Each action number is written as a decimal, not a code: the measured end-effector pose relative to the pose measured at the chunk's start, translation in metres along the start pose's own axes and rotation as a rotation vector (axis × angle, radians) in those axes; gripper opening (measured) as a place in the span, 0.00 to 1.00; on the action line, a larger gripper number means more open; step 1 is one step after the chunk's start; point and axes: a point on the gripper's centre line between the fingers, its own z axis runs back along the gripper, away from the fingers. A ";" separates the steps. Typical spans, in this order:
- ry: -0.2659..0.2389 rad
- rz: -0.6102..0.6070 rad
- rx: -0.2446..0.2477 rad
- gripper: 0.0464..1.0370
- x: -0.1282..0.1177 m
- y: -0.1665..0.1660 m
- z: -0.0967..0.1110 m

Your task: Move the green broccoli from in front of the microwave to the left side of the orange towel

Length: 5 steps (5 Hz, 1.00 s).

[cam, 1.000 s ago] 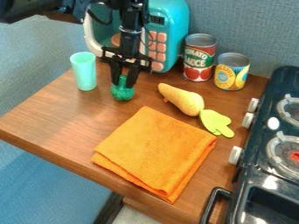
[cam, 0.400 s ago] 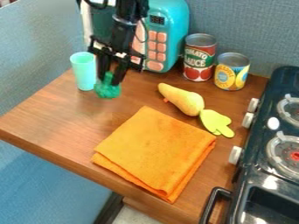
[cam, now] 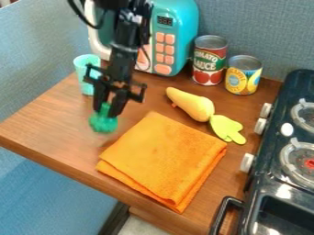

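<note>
- Green toy broccoli [cam: 103,124]: directly below the hand [cam: 107,111], head downward, stem between the fingertips; contact with the table [cam: 55,121] cannot be determined.
- Hand: clamped on the broccoli, slightly tilted.
- Orange cloth [cam: 164,158]: folded, near the broccoli, to its lower right.
- Teal cup [cam: 83,69]: upright, behind the hand, partly hidden.

The arm [cam: 124,43], cut off at the far edge, partly covers the toy microwave [cam: 178,23], the gripper [cam: 107,110] partly hides the left cup [cam: 80,74], and the stove [cam: 270,153] is cut off at right.
</note>
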 end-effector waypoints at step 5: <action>-0.001 0.060 -0.098 0.45 -0.014 0.036 -0.021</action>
